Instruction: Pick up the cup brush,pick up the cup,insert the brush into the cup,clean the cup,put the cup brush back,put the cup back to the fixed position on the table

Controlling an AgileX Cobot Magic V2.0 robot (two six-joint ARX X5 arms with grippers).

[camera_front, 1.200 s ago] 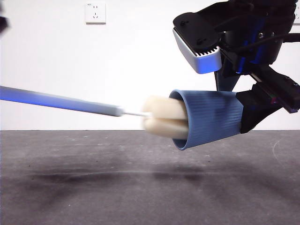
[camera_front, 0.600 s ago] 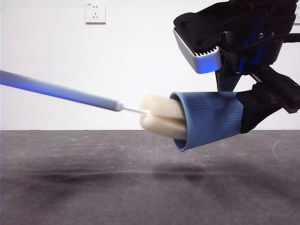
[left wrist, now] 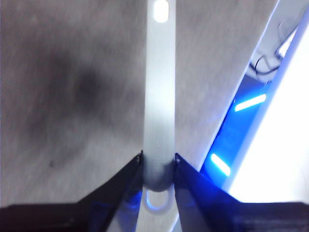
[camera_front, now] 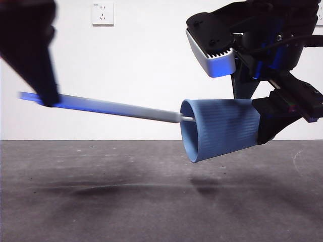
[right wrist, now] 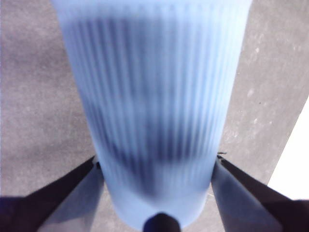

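Note:
The blue ribbed cup (camera_front: 222,128) hangs on its side above the table (camera_front: 151,201), mouth facing left. My right gripper (right wrist: 157,166) is shut on the cup (right wrist: 154,106) near its base, seen in the front view at the right (camera_front: 267,121). The cup brush (camera_front: 116,107) runs level into the cup's mouth, so its sponge head is hidden inside. At the upper left, my left gripper (camera_front: 48,98) is shut on the grey handle (left wrist: 159,96), close to its looped end.
A white wall with a socket plate (camera_front: 102,13) stands behind the table. Soft shadows of the cup and brush lie on the dark surface below them.
The brush has pushed right, deeper into the cup, and the sponge head went from half outside to fully inside. My left gripper came into the front view at upper left. The cup stayed put.

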